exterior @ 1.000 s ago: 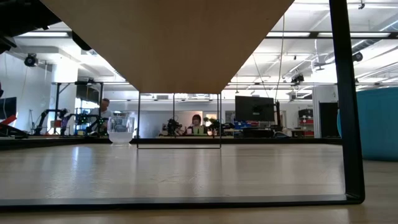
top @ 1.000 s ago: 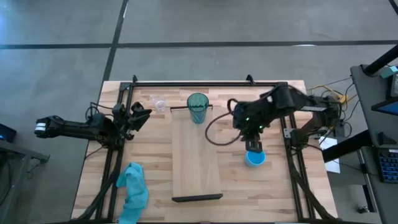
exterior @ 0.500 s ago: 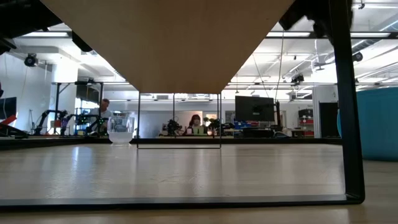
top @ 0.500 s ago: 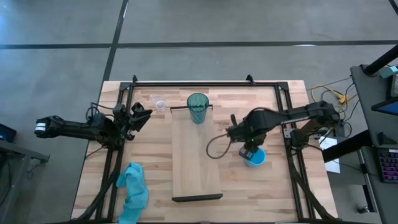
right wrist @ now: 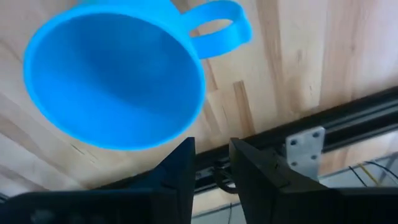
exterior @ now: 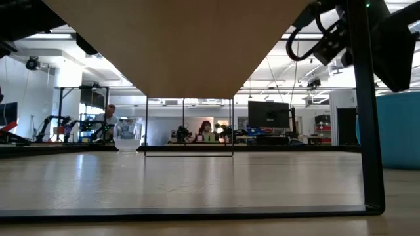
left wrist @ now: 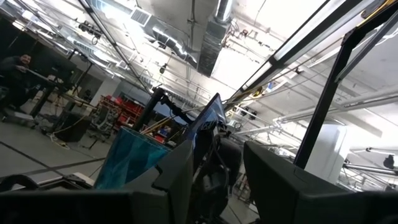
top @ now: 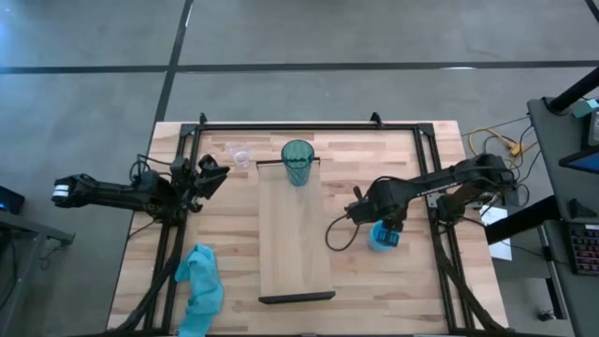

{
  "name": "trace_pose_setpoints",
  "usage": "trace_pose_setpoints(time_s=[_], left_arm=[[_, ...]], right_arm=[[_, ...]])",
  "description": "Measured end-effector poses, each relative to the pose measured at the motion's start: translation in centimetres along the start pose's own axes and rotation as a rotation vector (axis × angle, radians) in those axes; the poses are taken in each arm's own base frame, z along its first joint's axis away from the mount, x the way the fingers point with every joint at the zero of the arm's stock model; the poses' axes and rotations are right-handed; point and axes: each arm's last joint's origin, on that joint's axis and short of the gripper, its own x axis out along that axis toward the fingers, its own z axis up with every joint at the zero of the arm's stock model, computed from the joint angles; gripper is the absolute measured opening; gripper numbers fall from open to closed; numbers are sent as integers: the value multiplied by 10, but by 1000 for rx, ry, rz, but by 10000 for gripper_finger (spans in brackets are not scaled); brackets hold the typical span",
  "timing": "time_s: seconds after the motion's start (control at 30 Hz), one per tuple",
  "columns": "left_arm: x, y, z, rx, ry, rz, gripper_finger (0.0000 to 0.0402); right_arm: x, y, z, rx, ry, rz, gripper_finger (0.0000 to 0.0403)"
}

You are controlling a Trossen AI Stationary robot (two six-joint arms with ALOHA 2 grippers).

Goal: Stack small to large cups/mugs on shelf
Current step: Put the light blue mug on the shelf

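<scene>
The blue mug [top: 377, 240] stands upright on the tabletop, right of the shelf [top: 296, 234]. In the right wrist view its mouth [right wrist: 115, 74] faces up and its handle [right wrist: 217, 28] points away from my fingers. My right gripper [right wrist: 211, 165] is open, pointing down just above the mug's rim, and I see no touch. The teal tumbler [top: 298, 161] stands on the shelf's far end. The small clear cup [top: 240, 155] stands on the tabletop at the far left. My left gripper [top: 211, 174] is open and waits at the table's left.
A light blue cloth [top: 199, 285] lies at the near left. Black frame bars [top: 440, 234] run close by the mug on its right. The shelf is raised on dark rails; the low view shows its underside [exterior: 177, 46] and the clear cup [exterior: 128, 134] beyond.
My right arm has dropped lower, and its gripper has come down and a little toward the table's near edge, over the blue mug. The mug, tumbler and clear cup have stayed where they were.
</scene>
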Motion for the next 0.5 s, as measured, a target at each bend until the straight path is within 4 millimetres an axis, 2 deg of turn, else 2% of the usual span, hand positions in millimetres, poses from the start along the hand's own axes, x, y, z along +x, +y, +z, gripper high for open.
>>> trace_pose_setpoints(time_s=[0.2, 0.5], left_arm=[[0, 0, 0, -1, -2, -1, 129], [1, -1, 3, -5, -14, -6, 129]], right_arm=[[7, 5, 7, -4, -43, 77, 92], [19, 3, 7, 21, -30, 45, 89]])
